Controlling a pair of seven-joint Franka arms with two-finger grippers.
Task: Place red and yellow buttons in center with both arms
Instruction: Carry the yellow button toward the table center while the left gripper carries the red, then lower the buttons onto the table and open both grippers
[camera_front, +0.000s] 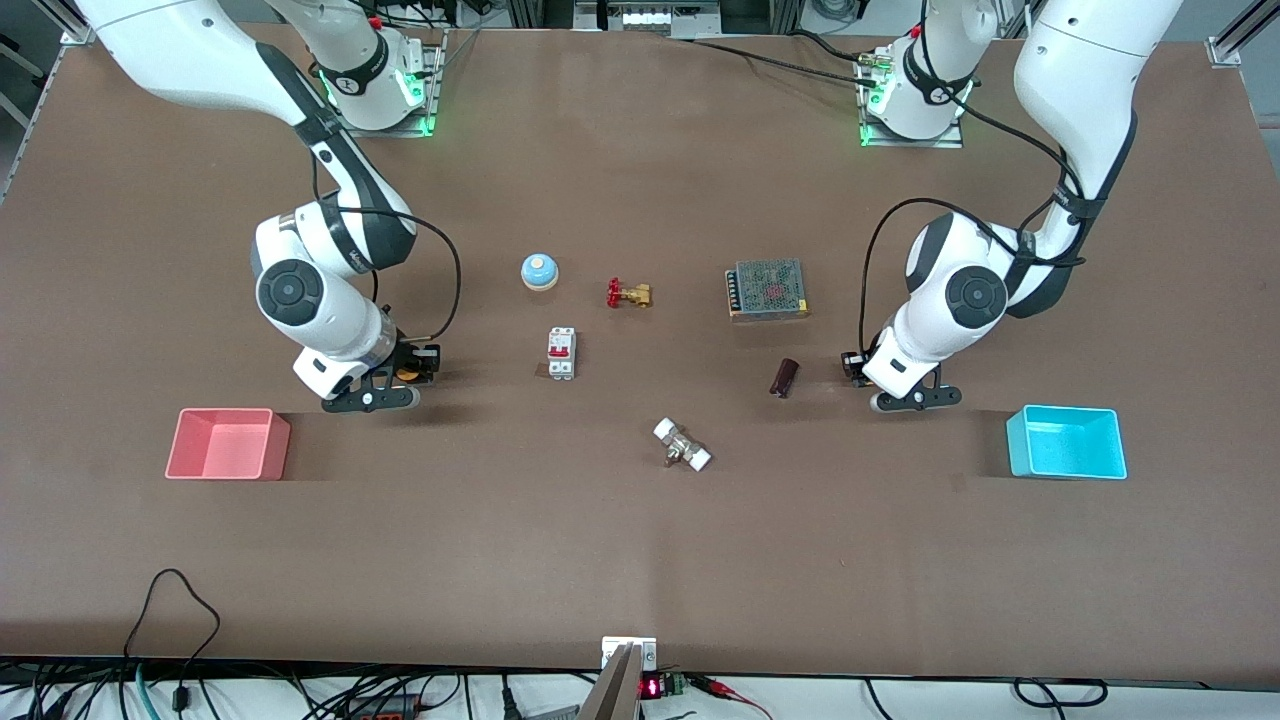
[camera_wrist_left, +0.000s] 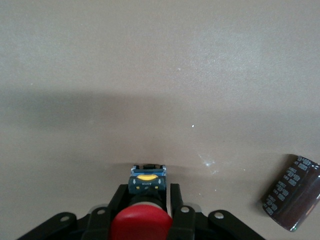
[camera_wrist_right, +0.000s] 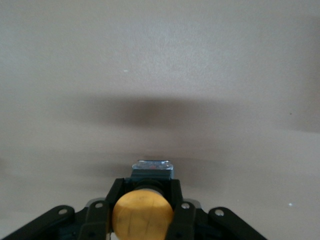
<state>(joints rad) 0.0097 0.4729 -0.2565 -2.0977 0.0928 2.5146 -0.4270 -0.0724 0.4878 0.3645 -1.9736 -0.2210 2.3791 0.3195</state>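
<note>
- From the left wrist view I see the left pincer (camera_wrist_left: 146, 210) clamped on the red button (camera_wrist_left: 137, 224), its fingers (camera_wrist_left: 117, 202) snug against the neck under the cap, black body pointing at the worktop (camera_wrist_left: 150, 60). In the front view that button is hidden under the wrist; only the left pincer (camera_front: 858, 366) shows, low over the worktop toward the left arm's end.
- The right wrist view gives me the right pincer (camera_wrist_right: 145, 200) closed the same way on the yellow button (camera_wrist_right: 142, 217). In the front view I catch only a sliver of its orange-yellow cap (camera_front: 407, 374) at the right pincer (camera_front: 425, 362), toward the right arm's end.
- Only the left wrist view shows the print on the dark capacitor (camera_wrist_left: 292, 200); in the front view it lies just beside the left pincer.
- The front view alone shows the wide brown worktop (camera_front: 640, 560) with a pink bin (camera_front: 228, 444) and cyan bin (camera_front: 1066, 442) toward its two ends.
- Mid-worktop lie a bell (camera_front: 539, 271), brass valve (camera_front: 628, 294), breaker (camera_front: 561, 353), power supply (camera_front: 767, 290) and white-ended fitting (camera_front: 682, 444).
- Cables trail along the worktop's nearest edge.
</note>
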